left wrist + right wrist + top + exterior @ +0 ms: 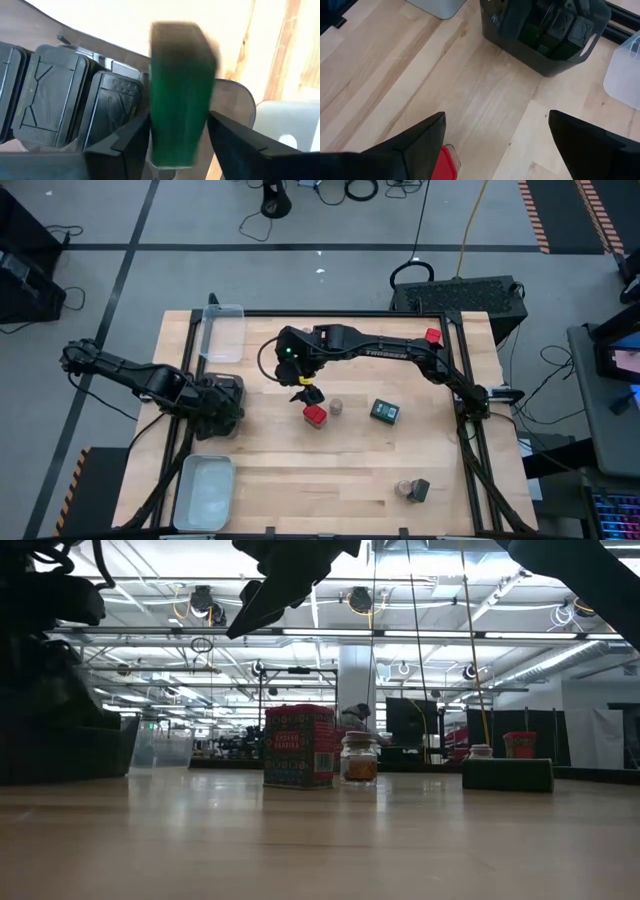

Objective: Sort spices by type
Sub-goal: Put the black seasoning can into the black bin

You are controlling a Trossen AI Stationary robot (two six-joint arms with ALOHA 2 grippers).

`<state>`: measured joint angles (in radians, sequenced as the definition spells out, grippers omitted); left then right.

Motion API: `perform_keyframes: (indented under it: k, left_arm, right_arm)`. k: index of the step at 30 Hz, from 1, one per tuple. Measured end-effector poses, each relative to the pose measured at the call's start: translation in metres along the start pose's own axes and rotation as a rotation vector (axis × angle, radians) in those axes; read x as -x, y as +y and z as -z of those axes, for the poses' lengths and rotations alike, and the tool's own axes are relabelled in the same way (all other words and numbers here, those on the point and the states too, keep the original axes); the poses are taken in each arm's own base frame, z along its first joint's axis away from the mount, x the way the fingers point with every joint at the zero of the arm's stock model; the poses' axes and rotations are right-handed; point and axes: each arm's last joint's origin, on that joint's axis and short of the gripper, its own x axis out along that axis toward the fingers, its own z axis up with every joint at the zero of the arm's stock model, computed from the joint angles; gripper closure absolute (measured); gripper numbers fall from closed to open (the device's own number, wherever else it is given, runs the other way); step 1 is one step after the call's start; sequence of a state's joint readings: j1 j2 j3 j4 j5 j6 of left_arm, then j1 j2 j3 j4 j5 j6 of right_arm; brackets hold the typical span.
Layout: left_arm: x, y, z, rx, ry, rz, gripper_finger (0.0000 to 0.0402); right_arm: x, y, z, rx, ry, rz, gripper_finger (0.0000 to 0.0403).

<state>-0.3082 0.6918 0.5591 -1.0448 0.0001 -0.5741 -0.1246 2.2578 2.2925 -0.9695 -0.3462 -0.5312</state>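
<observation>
Over dark bin (222,408): left fingers (131,145) release green tin (179,100) | right fingers (420,137) apart, probably above red tin (315,415)

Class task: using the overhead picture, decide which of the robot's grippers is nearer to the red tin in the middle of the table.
Right. The right gripper hovers open just above the red tin. The left gripper is well off to the side, over the dark tray, letting go of a green tin.

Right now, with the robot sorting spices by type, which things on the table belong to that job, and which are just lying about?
Belong to the job:
- red tin beneath the right gripper
- round jar beside it
- dark green tin
- green tin in the left gripper
- dark bin holding dark tins

Lying about:
- cables on the floor
- black case behind the table
</observation>
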Motion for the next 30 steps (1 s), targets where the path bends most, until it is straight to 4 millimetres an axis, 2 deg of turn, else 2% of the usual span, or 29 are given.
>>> perform_keyframes:
  k: [4, 15, 24, 30]
  left_arm:
    - [0.0, 0.0, 0.0, -0.005, 0.001, 0.008, 0.0176]
    - [0.001, -0.001, 0.0, -0.021, 0.01, 0.023, 0.0174]
    - [0.032, -0.004, -0.004, -0.03, 0.032, 0.011, 0.0174]
    - [0.033, -0.007, -0.006, -0.002, 0.088, 0.032, 0.0174]
  right_arm:
    - [0.0, 0.0, 0.0, 0.0, 0.0, 0.0, 0.0065]
    - [0.0, 0.0, 0.0, 0.0, 0.0, 0.0, 0.0065]
    - [0.0, 0.0, 0.0, -0.015, 0.002, 0.004, 0.0065]
    - [0.0, 0.0, 0.0, -0.016, 0.006, 0.004, 0.0065]
